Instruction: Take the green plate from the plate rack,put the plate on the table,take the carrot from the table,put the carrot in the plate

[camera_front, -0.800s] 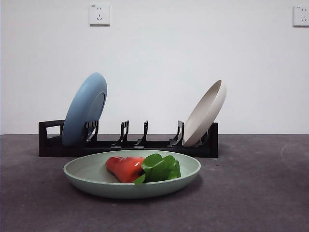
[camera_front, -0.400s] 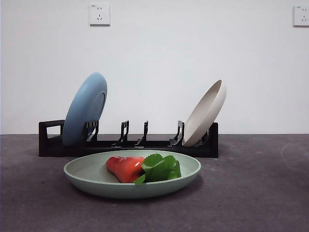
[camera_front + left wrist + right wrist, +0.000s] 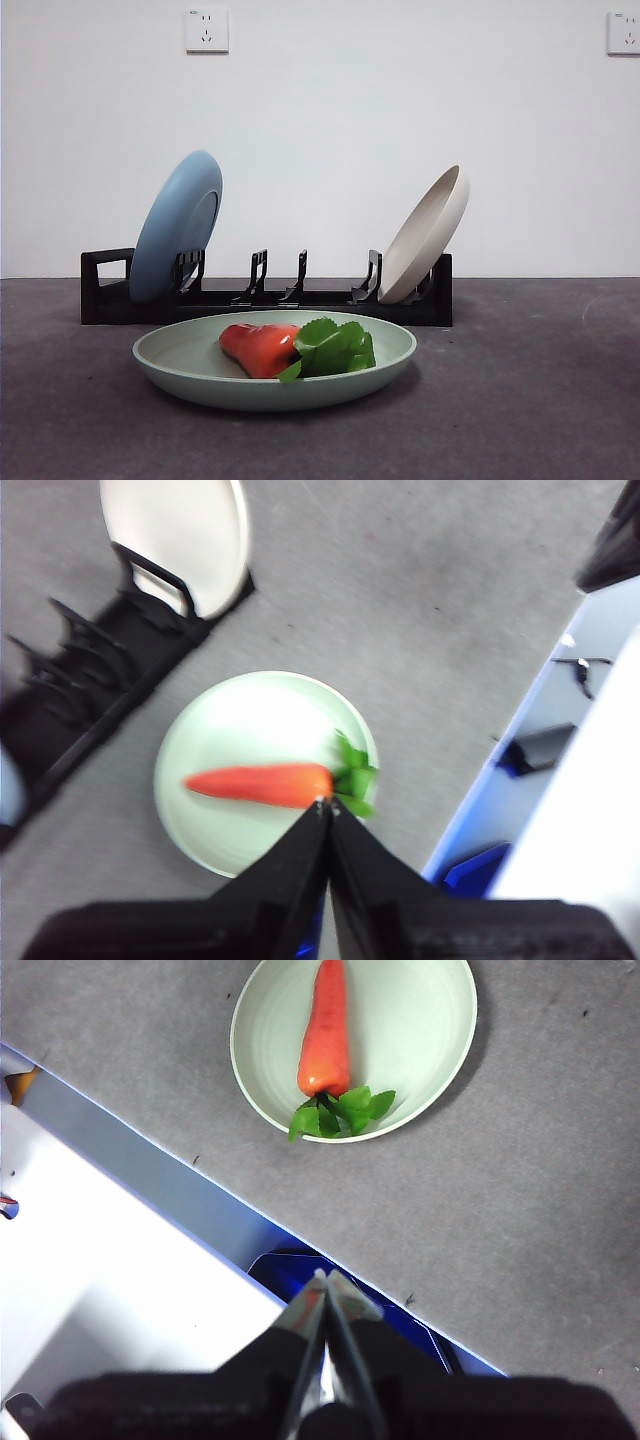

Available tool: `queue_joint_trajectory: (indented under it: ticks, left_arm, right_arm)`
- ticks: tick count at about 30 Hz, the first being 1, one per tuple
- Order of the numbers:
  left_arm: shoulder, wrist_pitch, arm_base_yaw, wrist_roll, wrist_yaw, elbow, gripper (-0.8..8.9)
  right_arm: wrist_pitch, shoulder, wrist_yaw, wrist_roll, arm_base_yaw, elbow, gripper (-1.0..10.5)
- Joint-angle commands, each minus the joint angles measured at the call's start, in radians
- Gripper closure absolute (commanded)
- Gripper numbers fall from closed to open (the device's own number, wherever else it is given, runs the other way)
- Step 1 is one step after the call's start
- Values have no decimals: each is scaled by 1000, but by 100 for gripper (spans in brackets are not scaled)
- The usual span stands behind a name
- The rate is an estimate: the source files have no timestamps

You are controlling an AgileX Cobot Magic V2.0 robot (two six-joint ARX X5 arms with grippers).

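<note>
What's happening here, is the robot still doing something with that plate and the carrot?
Nothing is being handled right now. The carrot lies in the green plate, which sits on the table in front of the plate rack. A light blue plate and a beige plate lean in the rack. The left gripper and right gripper are both shut, empty and up off the plate.

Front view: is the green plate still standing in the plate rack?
No, the green plate lies flat on the table before the plate rack, holding the carrot.
</note>
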Motion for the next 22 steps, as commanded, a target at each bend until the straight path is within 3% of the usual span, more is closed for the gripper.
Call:
queue_joint_trajectory:
  ticks: [1, 3, 5, 9, 16, 22]
  left_arm:
    - [-41, 61, 67, 103, -2, -7, 817]
    - [-82, 166, 152, 167, 27, -27, 817]
    - [-131, 279, 261, 204, 120, -61, 817]
    - [-260, 470, 484, 221, 262, -190, 817]
    - [-528, 746, 776, 220, 259, -560, 817]
    - [-726, 883, 869, 213, 259, -883, 817]
  right_arm:
    - [4, -2, 3, -4, 2, -2, 945]
    - [4, -2, 3, -4, 2, -2, 945]
    - [4, -5, 3, -4, 2, -2, 945]
    - [4, -8, 3, -4, 2, -2, 945]
    - [4, -9, 3, -4, 2, -2, 945]
    - [4, -14, 3, -4, 2, -2, 945]
